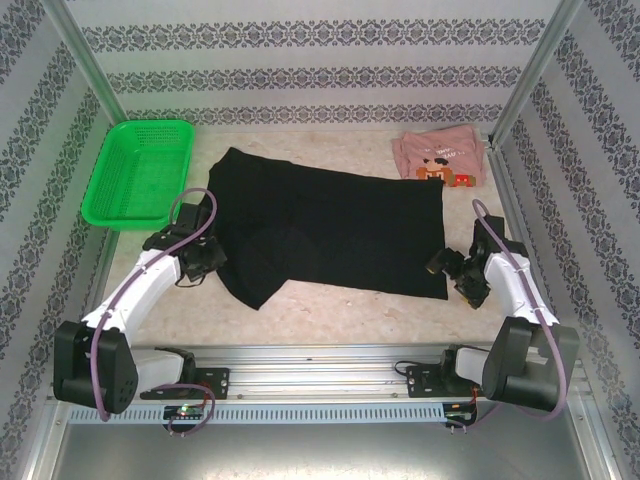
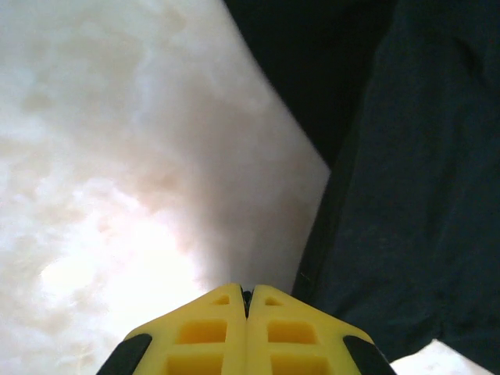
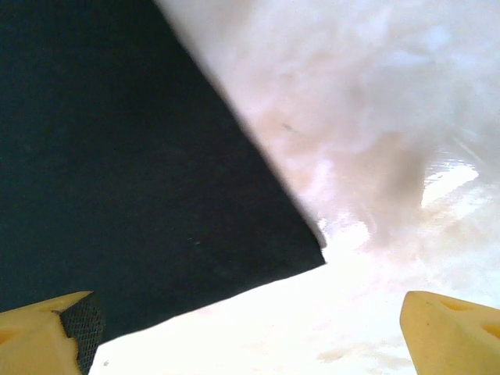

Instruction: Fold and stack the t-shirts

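Observation:
The large black t-shirt (image 1: 330, 235) lies spread flat across the middle of the table, one sleeve sticking out at its near left. The pale pink tee (image 1: 440, 160), its cartoon print facing up, lies crumpled at the back right. My left gripper (image 1: 207, 257) hovers by the black shirt's left edge. In the left wrist view its yellow fingertips (image 2: 247, 294) are pressed together with nothing between them, and the black cloth (image 2: 414, 195) lies just to their right. My right gripper (image 3: 250, 340) stands wide open just short of the shirt's near-right corner (image 3: 316, 254).
A green mesh basket (image 1: 140, 170) stands at the back left. Metal frame posts and patterned walls close in the table (image 1: 340, 315). Pale bare tabletop runs along the near edge in front of the shirt.

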`<move>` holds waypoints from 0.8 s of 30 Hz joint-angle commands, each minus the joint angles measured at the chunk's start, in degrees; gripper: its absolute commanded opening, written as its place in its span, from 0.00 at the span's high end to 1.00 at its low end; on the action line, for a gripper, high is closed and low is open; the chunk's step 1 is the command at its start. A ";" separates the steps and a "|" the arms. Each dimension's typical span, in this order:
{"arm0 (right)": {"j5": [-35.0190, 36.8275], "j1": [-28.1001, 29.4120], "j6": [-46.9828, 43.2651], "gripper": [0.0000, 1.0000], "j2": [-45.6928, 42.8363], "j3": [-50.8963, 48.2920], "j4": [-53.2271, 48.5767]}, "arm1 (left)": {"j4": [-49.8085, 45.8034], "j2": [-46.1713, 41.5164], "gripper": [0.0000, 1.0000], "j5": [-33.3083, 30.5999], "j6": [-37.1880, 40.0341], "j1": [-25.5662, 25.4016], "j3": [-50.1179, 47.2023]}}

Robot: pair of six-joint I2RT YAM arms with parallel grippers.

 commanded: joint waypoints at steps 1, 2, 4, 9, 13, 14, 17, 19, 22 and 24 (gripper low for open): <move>3.37 -1.25 1.31 0.03 0.24 -1.27 -0.25 | -5.99 -1.32 0.98 -3.39 1.23 1.18 -1.77; 3.56 -1.65 1.36 0.03 0.50 -1.45 -0.05 | -6.30 -1.50 0.98 -3.68 1.08 1.29 -2.18; 4.21 -2.08 1.32 0.03 0.92 -1.48 0.14 | -6.54 -1.94 0.98 -4.03 0.87 1.69 -2.93; 5.10 -4.10 0.66 0.05 1.53 -1.63 -0.17 | -5.77 -3.24 0.98 -3.95 0.24 3.05 -5.14; 4.78 -4.48 0.27 0.08 1.93 -1.53 -0.19 | -4.77 -3.30 0.98 -3.19 -0.26 3.42 -5.69; 3.92 -4.41 0.19 0.10 2.07 -1.86 0.40 | -4.30 -3.45 0.98 -2.97 -0.41 3.51 -5.93; 1.05 -4.47 0.43 0.18 3.58 -2.51 2.09 | -2.70 -3.53 0.98 -1.96 -1.07 3.77 -7.05; -0.46 -4.48 0.62 0.23 4.84 -2.84 2.91 | -2.04 -3.58 0.98 -1.49 -1.49 3.86 -7.43; -2.55 -4.31 1.14 0.29 5.80 -3.42 4.09 | -1.72 -3.64 0.98 -1.49 -1.31 4.02 -7.39; -3.26 -4.16 1.49 0.32 6.11 -3.81 4.51 | -1.75 -3.55 0.98 -1.42 -1.22 4.12 -7.19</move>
